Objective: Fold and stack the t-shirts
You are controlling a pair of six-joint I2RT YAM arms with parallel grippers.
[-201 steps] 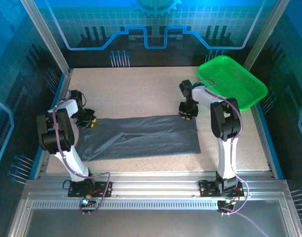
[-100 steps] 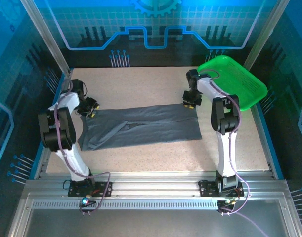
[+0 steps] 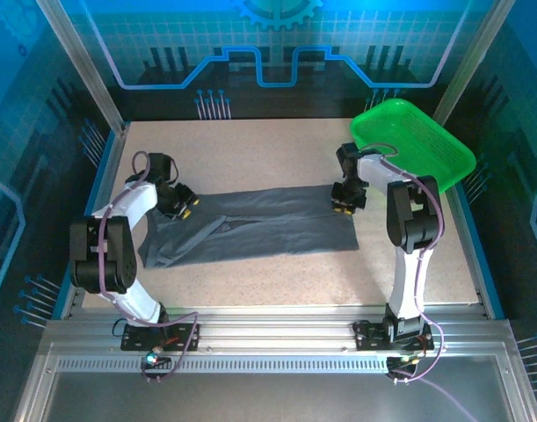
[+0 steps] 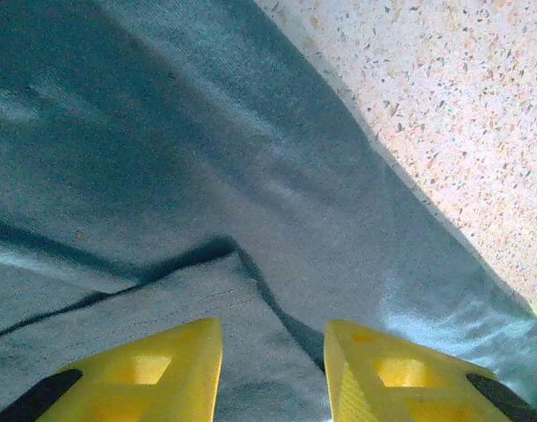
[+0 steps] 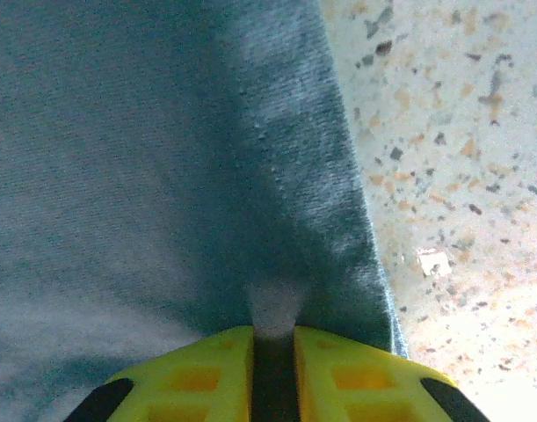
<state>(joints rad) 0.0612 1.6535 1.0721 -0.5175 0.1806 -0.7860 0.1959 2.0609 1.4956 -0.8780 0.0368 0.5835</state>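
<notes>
1. The left tool (image 3: 182, 204) has its yellow fingers (image 4: 145, 369) spread apart. Under and ahead of them lies the dark slate-grey t-shirt (image 3: 259, 230), and a folded edge runs away from just in front of the gap.
2. Ahead of the left tool and to its right, the cloth ends and the bare speckled worktop (image 4: 461, 114) begins.
3. The right tool (image 3: 345, 204) has its fingers slightly apart over a thin ridge of the t-shirt, closing on the cloth close to its edge. Bare worktop lies just to the right of that edge.
4. The t-shirt lies flattened in a long band on the worktop and stretches between the two tools. The left tool is at its far-left corner and the right tool at its far-right corner.
5. The bright green tray (image 3: 413, 145) sits beyond the right tool and to its right, apart from the cloth.
</notes>
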